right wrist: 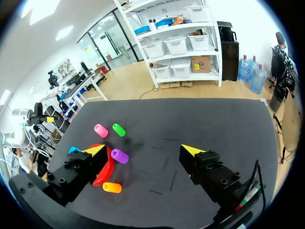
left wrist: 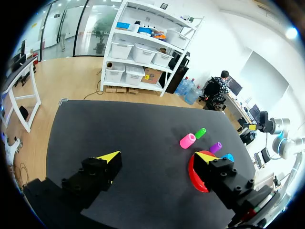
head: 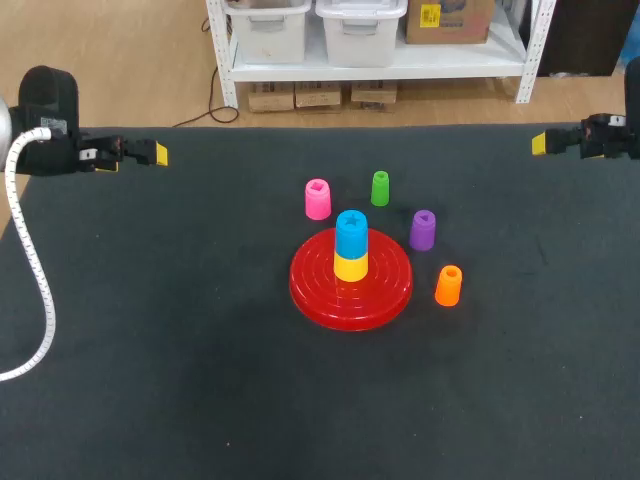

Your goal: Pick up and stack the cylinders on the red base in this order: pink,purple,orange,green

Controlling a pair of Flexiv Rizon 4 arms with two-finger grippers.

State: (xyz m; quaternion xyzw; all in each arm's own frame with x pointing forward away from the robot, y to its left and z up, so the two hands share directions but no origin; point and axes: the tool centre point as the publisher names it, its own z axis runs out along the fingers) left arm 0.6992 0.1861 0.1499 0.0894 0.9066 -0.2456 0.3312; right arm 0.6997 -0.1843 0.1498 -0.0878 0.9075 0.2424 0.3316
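saw pink cylinder (head: 317, 198), green cylinder (head: 380, 187), purple cylinder (head: 422, 229) and orange cylinder (head: 449, 285) upright on the worktop (head: 150, 350) beside the mid-worktop red base (head: 350, 295); noted blue cylinder (head: 351, 231) atop yellow cylinder (head: 350, 267) there. found left claw (head: 158, 154) gaping wide near far left corner, right claw (head: 540, 143) likewise far right.

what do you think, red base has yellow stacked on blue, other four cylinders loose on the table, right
No: the head view shows the blue cylinder on top of the yellow cylinder on the red base. The rest is right.
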